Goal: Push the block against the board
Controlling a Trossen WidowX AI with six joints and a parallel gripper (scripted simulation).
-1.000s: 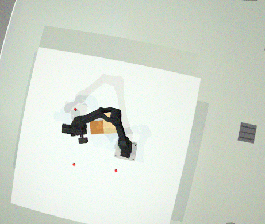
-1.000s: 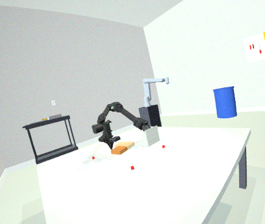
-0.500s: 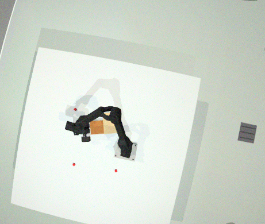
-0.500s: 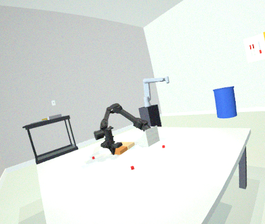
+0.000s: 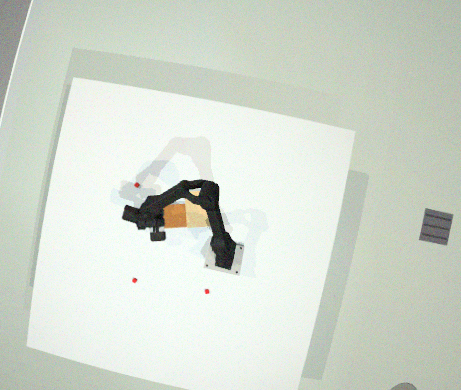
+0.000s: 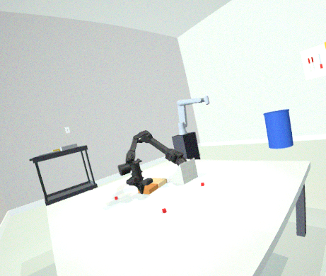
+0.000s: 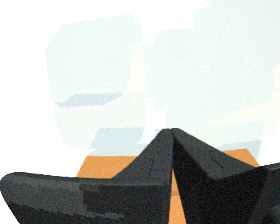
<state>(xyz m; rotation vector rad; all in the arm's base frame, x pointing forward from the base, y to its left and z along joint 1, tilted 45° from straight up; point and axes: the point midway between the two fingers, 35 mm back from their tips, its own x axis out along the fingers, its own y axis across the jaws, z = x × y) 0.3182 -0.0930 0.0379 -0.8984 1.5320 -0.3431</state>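
The orange square block lies flat on the table. The pale wooden board lies flat to its right in the top view. One side of the block appears to meet the board's side, and their lower edges look about even there; any small gap cannot be made out. My gripper is shut and empty. Its tips are at or just over the block's end away from the board; contact is unclear. The hand hides the block's left end and the arm partly covers the board in the top view.
The arm's grey base plate is below and right of the board in the top view. Small red markers lie around the arm on the white table.
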